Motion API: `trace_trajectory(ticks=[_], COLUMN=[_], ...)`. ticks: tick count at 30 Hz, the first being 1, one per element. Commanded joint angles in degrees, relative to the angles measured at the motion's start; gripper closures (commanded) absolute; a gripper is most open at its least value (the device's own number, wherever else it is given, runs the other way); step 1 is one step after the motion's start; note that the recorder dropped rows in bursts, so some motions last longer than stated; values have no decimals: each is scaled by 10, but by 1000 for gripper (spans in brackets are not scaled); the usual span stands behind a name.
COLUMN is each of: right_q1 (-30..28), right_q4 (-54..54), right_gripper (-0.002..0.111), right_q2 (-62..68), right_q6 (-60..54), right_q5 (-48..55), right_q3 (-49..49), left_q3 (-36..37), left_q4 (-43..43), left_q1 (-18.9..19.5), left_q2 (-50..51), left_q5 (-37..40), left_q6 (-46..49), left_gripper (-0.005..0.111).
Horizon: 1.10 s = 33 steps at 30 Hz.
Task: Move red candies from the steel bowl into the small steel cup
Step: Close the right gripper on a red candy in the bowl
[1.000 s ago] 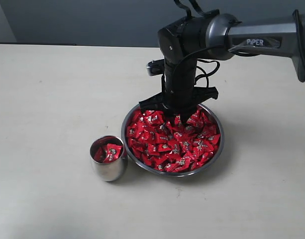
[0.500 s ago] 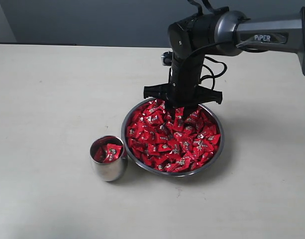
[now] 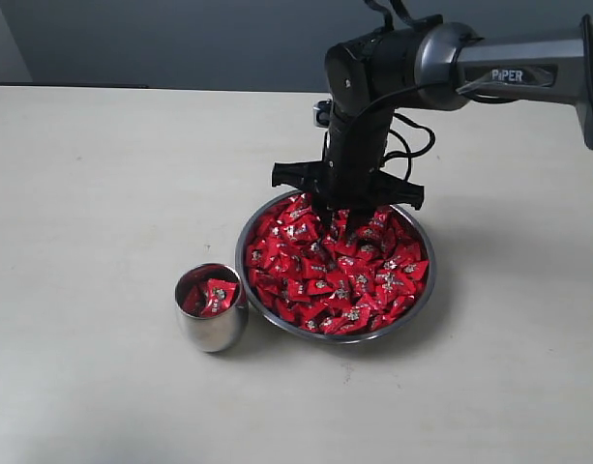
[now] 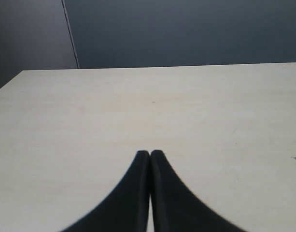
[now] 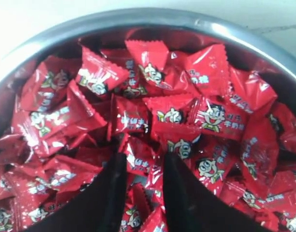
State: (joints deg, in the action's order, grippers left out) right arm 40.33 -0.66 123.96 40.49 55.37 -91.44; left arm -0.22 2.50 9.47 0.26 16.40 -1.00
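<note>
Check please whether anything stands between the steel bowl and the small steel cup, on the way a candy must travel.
Nothing visible does. The small steel cup stands right beside the steel bowl, with no object between them, and its mouth is uncovered. The right claw is down among the red candies in the bowl.

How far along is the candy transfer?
Done: a few shiny red wrapped candies sit in the small rounded steel cup. In hand: the right gripper is down in the wide shallow steel bowl, fingers straddling one candy, grip unclear. To do: the bowl is heaped, so most remains.
</note>
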Motion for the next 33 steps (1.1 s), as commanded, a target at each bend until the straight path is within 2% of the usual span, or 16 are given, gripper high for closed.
trace_trajectory(ticks=[1,33], right_q1=[-3,-3], right_q4=[-3,-22], right_gripper=[81,81], right_q2=[11,46], right_q6=[2,0], right_q5=[16,69], right_q3=[-3,-3], left_q3=[2,2], left_q4=[1,1], left_q1=[0,0], left_q2=[-3,-3], left_q5=[-1,-1], left_q6=[-1,-1], left_gripper=[106,106])
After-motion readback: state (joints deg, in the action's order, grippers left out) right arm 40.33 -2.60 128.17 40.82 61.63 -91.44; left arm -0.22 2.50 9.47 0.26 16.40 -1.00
